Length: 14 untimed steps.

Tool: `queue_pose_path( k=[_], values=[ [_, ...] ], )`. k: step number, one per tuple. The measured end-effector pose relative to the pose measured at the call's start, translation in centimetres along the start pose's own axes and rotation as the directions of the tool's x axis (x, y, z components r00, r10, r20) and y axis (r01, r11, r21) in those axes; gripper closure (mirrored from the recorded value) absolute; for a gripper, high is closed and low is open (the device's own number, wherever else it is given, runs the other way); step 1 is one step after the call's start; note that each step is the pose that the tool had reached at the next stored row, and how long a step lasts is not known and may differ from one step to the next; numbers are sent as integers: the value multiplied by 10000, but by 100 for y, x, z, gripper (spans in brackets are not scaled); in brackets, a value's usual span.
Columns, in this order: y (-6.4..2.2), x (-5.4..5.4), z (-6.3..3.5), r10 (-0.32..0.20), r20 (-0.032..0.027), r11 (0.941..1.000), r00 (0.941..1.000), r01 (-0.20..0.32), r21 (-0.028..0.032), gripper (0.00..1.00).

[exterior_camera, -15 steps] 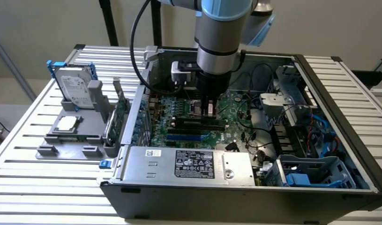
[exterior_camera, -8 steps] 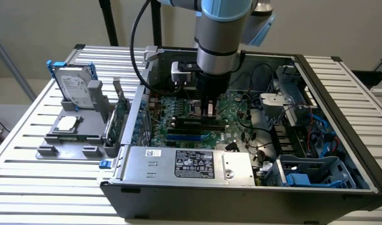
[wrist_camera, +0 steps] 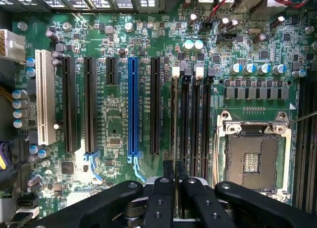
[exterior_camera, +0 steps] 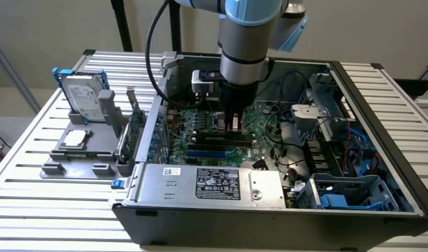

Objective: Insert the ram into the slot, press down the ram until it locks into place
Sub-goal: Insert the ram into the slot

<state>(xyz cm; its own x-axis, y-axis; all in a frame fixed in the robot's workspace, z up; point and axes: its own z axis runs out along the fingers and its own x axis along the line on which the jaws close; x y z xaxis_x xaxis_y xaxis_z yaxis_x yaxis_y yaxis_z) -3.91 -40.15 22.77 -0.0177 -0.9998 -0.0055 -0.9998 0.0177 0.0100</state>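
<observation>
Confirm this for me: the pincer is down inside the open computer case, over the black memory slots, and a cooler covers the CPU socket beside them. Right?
Not quite. No cooler covers the CPU socket; the wrist view shows it bare, its metal frame exposed. The rest holds: the pincer is down inside the open computer case, over the black memory slots.

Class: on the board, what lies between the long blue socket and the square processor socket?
Between the blue socket and the processor socket, the wrist view shows one long black socket, then four parallel memory slots.
</observation>
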Motion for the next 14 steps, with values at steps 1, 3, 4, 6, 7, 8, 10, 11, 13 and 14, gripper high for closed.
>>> queue_pose_path(
  k=[1, 3, 4, 6, 7, 8, 10, 11, 13, 14],
  values=[
    [0, 0, 0, 0, -1, 10000, 10000, 0, 0, 87],
    [0, 0, 0, 1, 2, 10000, 10000, -1, 1, 87],
    [1, 0, -5, 1, 2, 10000, 10000, -1, 2, 87],
    [1, 1, -24, 3, 2, 10000, 10000, -3, 1, 87],
    [1, 2, -34, 5, 0, 10000, 10000, -5, 0, 87],
    [1, 3, -38, 6, 2, 10000, 10000, -6, 1, 87],
    [1, 3, -38, 6, 2, 10000, 10000, -6, 1, 87],
    [1, 3, -38, 6, 2, 10000, 10000, -6, 1, 87],
    [1, 3, -37, 5, 0, 10000, 10000, -5, 0, 87],
    [2, 4, -36, 4, -1, 10000, 10000, -4, 0, 87]
  ],
)
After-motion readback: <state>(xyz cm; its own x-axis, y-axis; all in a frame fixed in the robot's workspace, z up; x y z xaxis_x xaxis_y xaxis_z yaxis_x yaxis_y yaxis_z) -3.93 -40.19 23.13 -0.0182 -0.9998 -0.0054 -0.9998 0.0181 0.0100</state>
